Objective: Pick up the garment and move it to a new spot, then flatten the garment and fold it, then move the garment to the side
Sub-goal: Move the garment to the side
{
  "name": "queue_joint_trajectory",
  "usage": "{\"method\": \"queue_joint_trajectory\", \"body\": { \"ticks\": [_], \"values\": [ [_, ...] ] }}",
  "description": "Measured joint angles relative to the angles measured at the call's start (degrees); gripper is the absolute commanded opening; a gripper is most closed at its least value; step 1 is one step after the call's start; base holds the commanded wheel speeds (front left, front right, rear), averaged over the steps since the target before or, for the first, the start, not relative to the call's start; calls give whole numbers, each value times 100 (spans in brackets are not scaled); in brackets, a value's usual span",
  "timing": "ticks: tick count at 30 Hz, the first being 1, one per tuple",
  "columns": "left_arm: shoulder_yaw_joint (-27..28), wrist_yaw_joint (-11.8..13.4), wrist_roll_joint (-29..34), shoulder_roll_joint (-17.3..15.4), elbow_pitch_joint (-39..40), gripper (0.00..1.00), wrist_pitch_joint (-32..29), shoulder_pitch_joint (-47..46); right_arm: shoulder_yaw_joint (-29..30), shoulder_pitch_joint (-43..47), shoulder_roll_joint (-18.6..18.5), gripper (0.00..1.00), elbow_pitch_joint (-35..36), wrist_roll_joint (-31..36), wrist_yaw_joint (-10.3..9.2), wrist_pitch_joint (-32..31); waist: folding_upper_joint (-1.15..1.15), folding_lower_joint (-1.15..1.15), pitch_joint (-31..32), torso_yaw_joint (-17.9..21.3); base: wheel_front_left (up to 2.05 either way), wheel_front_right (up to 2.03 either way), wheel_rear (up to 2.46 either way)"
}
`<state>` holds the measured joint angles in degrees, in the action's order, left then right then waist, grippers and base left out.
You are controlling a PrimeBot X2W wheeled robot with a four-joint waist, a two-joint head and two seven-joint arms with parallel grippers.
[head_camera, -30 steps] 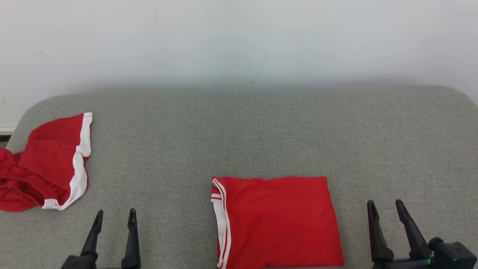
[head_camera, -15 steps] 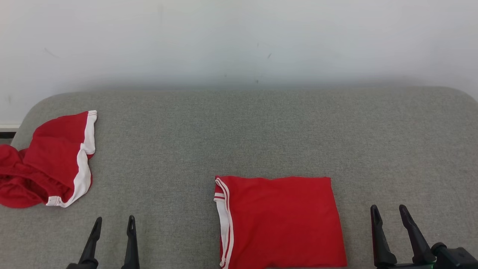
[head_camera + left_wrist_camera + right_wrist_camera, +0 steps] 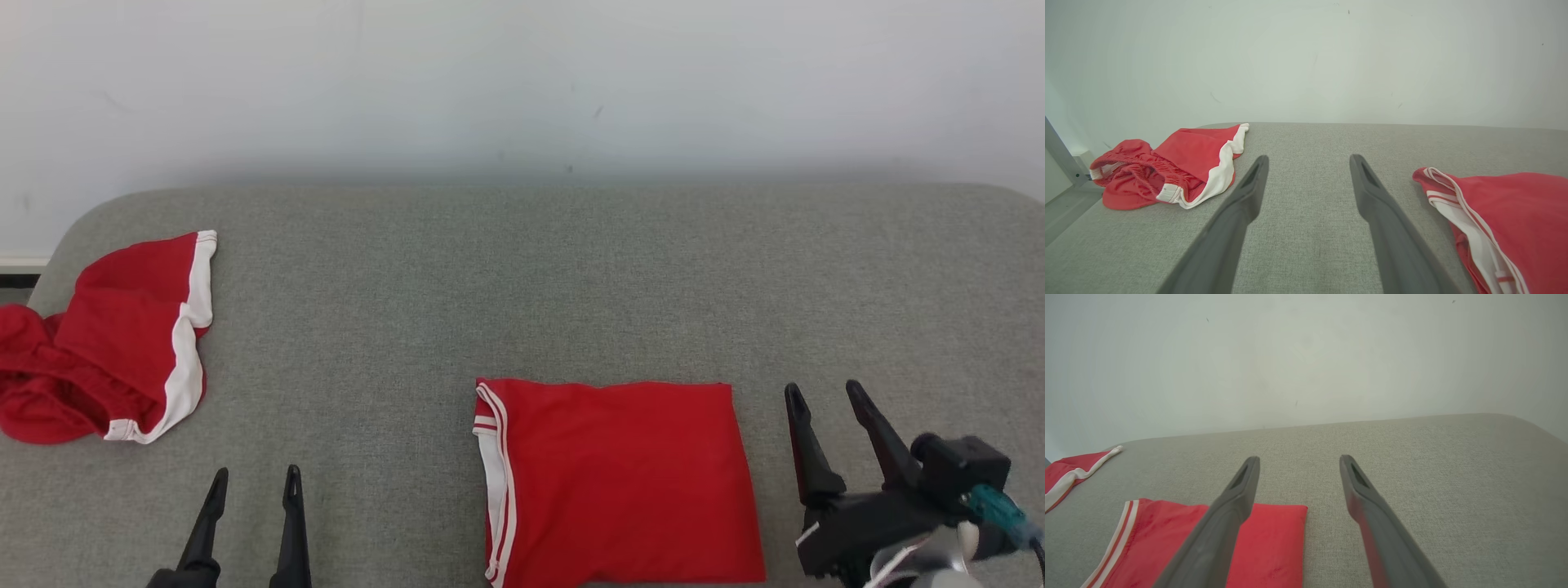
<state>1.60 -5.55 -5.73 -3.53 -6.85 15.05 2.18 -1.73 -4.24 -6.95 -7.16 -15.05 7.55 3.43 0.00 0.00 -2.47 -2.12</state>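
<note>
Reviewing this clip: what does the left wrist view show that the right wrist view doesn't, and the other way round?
Left wrist, not right wrist: the open left gripper, the crumpled garment's bunched waistband, a grey bar at the edge.
Right wrist, not left wrist: the open right gripper, the folded garment's plain far corner, the cushion's rounded end.
Both: the grey cushion, the white wall, the folded garment's striped edge, the crumpled garment's white hem.

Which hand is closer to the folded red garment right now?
Right. The right hand sits open just beyond the right edge of the folded red garment, not touching it. The left hand, also open, is much farther off its left edge.
</note>
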Motion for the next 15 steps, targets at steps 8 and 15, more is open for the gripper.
{"method": "queue_joint_trajectory", "body": {
  "ticks": [8,15],
  "values": [
    [-74,-5,-41,5,-54,100,0,-168,-23,-675,-19,100,-722,-9,0,-710,0,0,-135,-171,0,0,0],
    [-76,-34,-45,8,-81,100,-1,-236,8,-792,33,100,-1346,-24,0,-949,0,0,-278,-283,0,0,0]
  ]
}}
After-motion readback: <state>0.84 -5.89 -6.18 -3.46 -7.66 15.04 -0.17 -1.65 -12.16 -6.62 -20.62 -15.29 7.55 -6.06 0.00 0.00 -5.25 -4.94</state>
